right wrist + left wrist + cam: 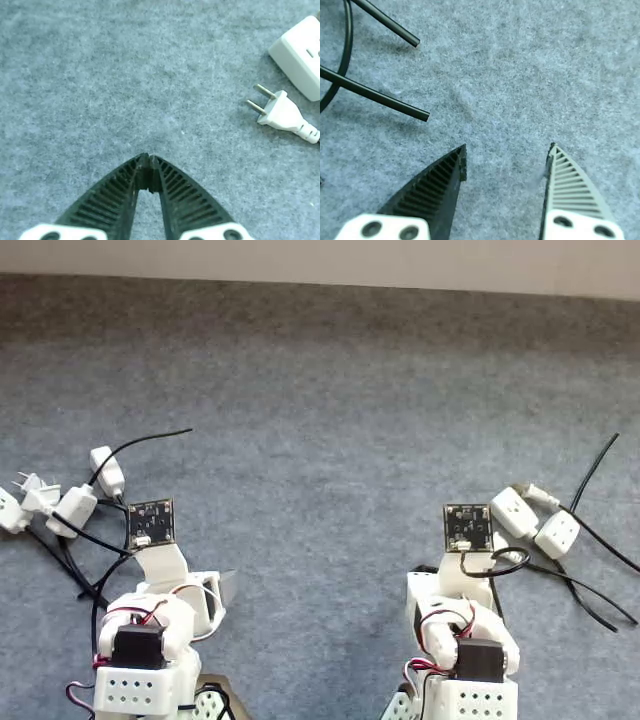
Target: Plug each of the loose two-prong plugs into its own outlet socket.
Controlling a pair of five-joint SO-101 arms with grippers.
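My left gripper (507,150) hangs open just above the grey carpet, one black finger (440,185) and one white finger with nothing between them; two cut black cable ends (422,115) lie close by. My right gripper (149,159) is shut and empty over bare carpet. Off to its side lies a loose white two-prong plug (280,114), beside a white outlet socket block (300,55). From above, the left arm (150,625) sits near a cluster of white plugs and sockets (72,508), one plug with its prongs up (25,485). Two white sockets (557,533) lie by the right arm (460,635).
Black cables (75,570) loop from the left cluster past the left arm's base. More black cables (590,585) trail from the right sockets toward the table's right side. Grey carpet (320,420) covers the middle and far part of the table.
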